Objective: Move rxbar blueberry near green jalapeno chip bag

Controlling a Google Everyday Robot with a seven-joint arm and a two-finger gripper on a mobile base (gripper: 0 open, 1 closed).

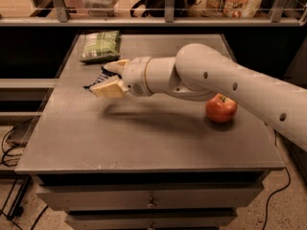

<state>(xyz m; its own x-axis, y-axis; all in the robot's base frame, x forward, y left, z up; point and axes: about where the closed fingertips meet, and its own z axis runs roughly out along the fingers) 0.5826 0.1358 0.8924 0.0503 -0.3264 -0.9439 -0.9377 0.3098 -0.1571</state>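
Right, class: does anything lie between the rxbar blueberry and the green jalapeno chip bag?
Nothing visible does. The gripper holds the rxbar blueberry near the green jalapeno chip bag, only tabletop between them; the red apple sits well off that path.

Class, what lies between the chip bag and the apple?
In the camera view, the arm crosses that stretch, its gripper holding the bar near the bag.

No legible txt; jaws grip rxbar blueberry [97,78] over table [144,147] left.

Rxbar blueberry [97,78] half hidden between jaws
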